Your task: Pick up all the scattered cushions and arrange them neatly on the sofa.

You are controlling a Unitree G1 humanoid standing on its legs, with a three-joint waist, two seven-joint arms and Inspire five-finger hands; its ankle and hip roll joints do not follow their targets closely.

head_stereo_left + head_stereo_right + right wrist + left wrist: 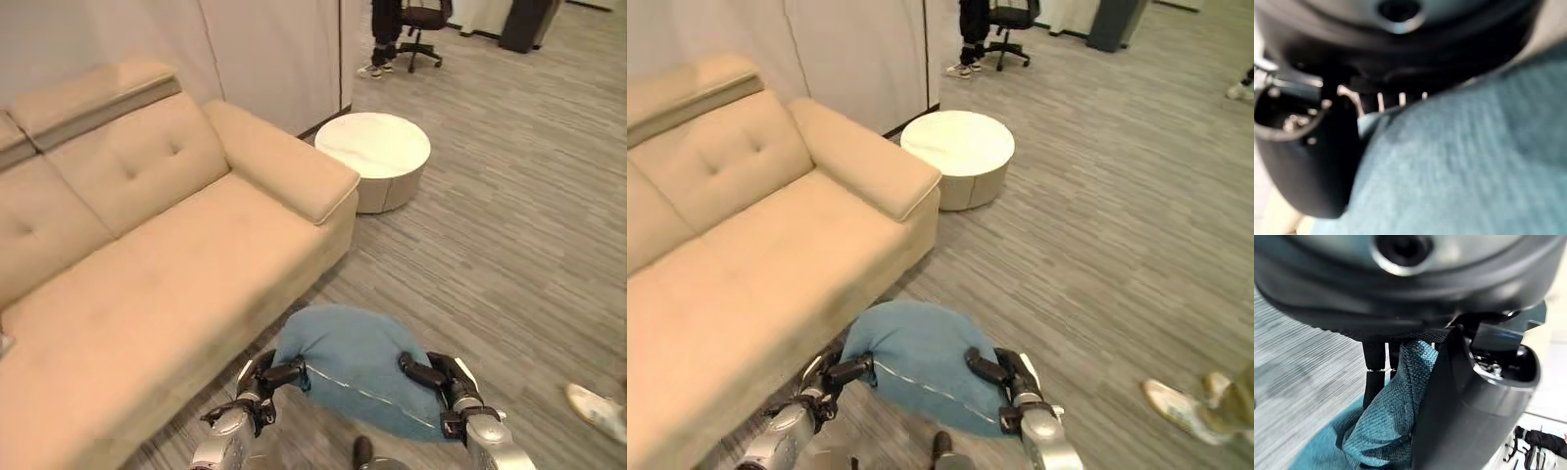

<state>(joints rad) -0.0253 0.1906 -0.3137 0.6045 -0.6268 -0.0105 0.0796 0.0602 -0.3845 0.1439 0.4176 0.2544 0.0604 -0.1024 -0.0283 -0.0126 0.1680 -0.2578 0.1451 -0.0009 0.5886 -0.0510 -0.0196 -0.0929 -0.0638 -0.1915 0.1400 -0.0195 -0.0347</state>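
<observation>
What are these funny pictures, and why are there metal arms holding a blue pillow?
Those arms belong to a walking robot. Two pictures come from cameras in its head, like two eyes looking down, so they show nearly the same thing. The other two come from tiny cameras on its wrists, very close up, so the dark hand looks huge.

The robot holds a blue cushion between both hands, in front of its body and above the striped grey floor. Its left hand pinches one side and its right hand grips the other. In the left wrist picture you can see the blue cloth bunched between the fingers and thumb.

Beside it stands a tan sofa, where the cushion should go. Past the sofa's arm sits a round white table. A person's shoe shows on the right.
</observation>
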